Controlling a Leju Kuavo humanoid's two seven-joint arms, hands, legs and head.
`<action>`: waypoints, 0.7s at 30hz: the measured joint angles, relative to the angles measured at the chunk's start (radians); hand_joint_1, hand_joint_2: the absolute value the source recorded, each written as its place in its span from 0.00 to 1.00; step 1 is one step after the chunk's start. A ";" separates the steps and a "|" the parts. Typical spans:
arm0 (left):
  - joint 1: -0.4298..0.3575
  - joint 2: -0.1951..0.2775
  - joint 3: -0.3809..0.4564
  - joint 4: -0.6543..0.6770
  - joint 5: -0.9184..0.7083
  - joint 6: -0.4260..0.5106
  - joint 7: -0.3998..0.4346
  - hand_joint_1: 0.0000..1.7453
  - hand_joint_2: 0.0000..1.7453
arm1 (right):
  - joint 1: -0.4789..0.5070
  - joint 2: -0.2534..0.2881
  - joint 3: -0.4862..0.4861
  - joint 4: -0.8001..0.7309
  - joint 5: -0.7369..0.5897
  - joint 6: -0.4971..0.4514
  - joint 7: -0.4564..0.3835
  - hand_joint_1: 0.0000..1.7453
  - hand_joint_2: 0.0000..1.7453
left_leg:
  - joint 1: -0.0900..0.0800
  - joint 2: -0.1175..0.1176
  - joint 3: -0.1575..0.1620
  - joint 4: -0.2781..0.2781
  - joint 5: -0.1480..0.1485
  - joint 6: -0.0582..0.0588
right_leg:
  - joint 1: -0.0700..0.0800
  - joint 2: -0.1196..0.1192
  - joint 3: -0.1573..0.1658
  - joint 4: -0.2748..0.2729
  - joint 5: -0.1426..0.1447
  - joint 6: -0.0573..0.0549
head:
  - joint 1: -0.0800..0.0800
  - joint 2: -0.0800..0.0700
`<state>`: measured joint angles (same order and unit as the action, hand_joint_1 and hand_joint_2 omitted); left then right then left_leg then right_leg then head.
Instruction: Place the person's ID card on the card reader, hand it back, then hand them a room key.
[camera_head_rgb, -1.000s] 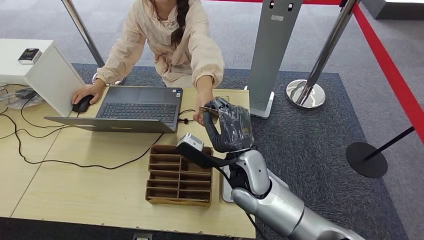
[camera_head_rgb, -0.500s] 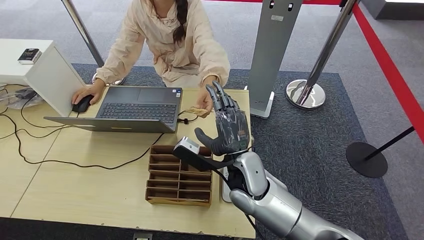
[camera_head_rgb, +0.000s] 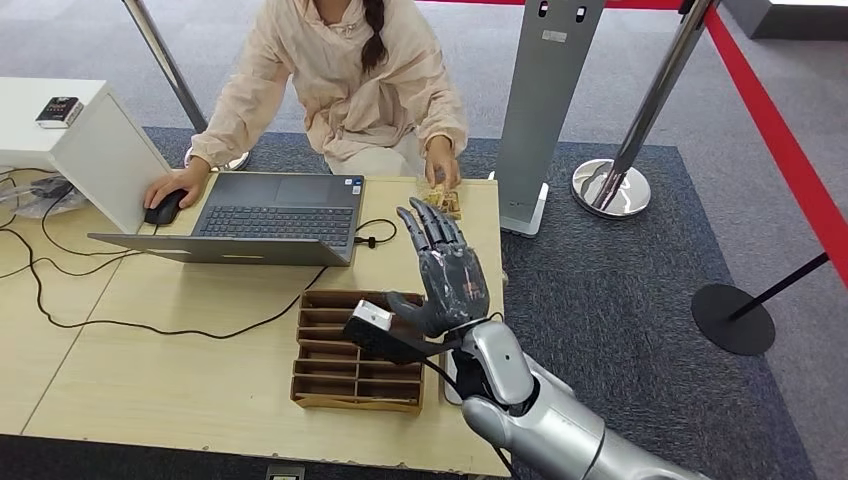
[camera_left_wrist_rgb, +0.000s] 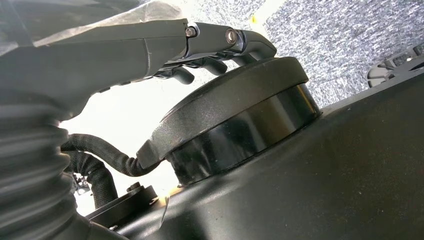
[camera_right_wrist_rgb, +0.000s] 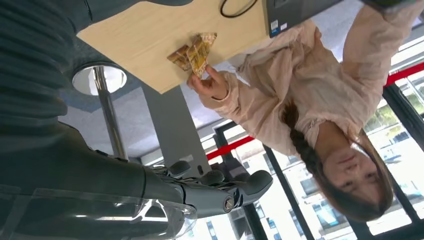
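The room key (camera_head_rgb: 440, 197), a brown patterned card, lies at the far right corner of the table (camera_head_rgb: 150, 370) under the person's hand (camera_head_rgb: 440, 172) (a second like card seems to sit beneath it). In the head view the right hand (camera_head_rgb: 447, 275) is raised over the wooden tray (camera_head_rgb: 358, 352), fingers spread wide, holding nothing. Left wrist view: the left hand (camera_left_wrist_rgb: 200, 45) hangs beside the robot's body; its grip cannot be told. Right wrist view: the person's fingers pinch the card at the table's edge, well apart from the right hand's straight fingers.

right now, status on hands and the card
Right hand open, raised over the table. Left hand hanging, state unclear. Card with the person's hand at the far table edge. Nothing blocking.
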<state>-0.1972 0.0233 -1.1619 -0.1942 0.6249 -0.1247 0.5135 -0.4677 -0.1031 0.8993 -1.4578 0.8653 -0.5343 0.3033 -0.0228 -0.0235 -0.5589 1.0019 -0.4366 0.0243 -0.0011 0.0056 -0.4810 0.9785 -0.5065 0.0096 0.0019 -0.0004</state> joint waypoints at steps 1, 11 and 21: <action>0.000 0.000 0.000 0.000 0.000 0.000 0.000 0.00 1.00 | 0.005 -0.003 0.002 -0.004 -0.013 0.012 -0.003 0.00 1.00 | 0.000 0.000 0.000 0.000 0.000 0.000 | 0.000 0.000 0.000 0.000 0.000 0.000 | 0.000 0.000; 0.000 0.000 0.002 0.000 0.000 0.002 0.000 0.00 1.00 | 0.069 -0.027 0.017 -0.079 -0.105 0.052 -0.042 0.00 1.00 | 0.000 0.000 0.000 0.000 0.000 0.000 | 0.000 0.000 0.000 0.000 0.000 0.000 | 0.000 0.000; 0.001 0.000 0.003 0.000 0.000 0.003 -0.002 0.00 1.00 | 0.093 -0.039 0.035 -0.171 -0.100 0.066 -0.046 0.00 1.00 | 0.000 0.000 0.000 0.000 0.000 0.000 | 0.000 0.000 0.000 0.000 0.000 0.000 | 0.000 0.000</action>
<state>-0.1963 0.0233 -1.1593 -0.1942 0.6249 -0.1213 0.5112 -0.3746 -0.1419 0.9340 -1.6287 0.7657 -0.4679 0.2568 -0.0227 -0.0234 -0.5589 1.0018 -0.4366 0.0243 -0.0011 0.0056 -0.4811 0.9785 -0.5065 0.0096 0.0019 -0.0004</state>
